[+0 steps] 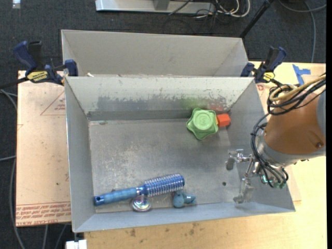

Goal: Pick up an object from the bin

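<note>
Grey bin [145, 149]: green lobed cap [202, 123], blue hairbrush [142, 190].

Grey bin [155, 154] floor: green lobed toy [202, 123] and orange block [223, 120] behind gripper [237, 179], to its left; blue hairbrush [140, 190], silver disc [141, 205] and small blue piece [182, 199] far left, nearer front wall.

readable text: none | labels, brands: none | numbers: none | signs: none legible
</note>
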Robot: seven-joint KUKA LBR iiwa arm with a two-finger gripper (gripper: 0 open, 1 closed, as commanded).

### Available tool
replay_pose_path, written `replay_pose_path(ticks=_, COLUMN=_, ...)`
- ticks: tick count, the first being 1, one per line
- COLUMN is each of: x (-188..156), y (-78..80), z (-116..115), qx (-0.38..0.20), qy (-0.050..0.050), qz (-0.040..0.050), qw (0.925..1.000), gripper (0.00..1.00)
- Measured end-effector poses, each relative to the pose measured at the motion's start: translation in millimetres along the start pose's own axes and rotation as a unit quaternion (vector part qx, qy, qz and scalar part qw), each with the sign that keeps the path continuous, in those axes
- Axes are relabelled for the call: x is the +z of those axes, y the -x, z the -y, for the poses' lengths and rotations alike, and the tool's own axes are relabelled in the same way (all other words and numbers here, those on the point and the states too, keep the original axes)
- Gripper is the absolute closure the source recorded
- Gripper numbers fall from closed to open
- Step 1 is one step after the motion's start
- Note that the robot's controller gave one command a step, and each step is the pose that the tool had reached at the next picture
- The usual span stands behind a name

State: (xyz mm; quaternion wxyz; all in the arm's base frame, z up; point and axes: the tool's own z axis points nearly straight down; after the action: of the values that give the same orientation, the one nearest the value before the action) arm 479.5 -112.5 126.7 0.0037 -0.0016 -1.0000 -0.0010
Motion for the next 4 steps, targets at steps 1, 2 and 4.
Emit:
replay_pose_path(ticks=1, x=-13.0, y=23.3, z=-102.0, qx=-0.047, qy=0.001, qz=0.0055, qw=0.9989, gripper=0.00)
replay_pose_path(ticks=2, x=60.1, y=23.2, z=-150.3, qx=0.007, qy=0.000, qz=0.0012, qw=1.0000, gripper=0.00)
replay_pose_path(ticks=4, x=-101.3, y=21.8, z=-151.5, qx=0.035, qy=0.000, qz=0.0088, qw=0.9994, gripper=1.00)
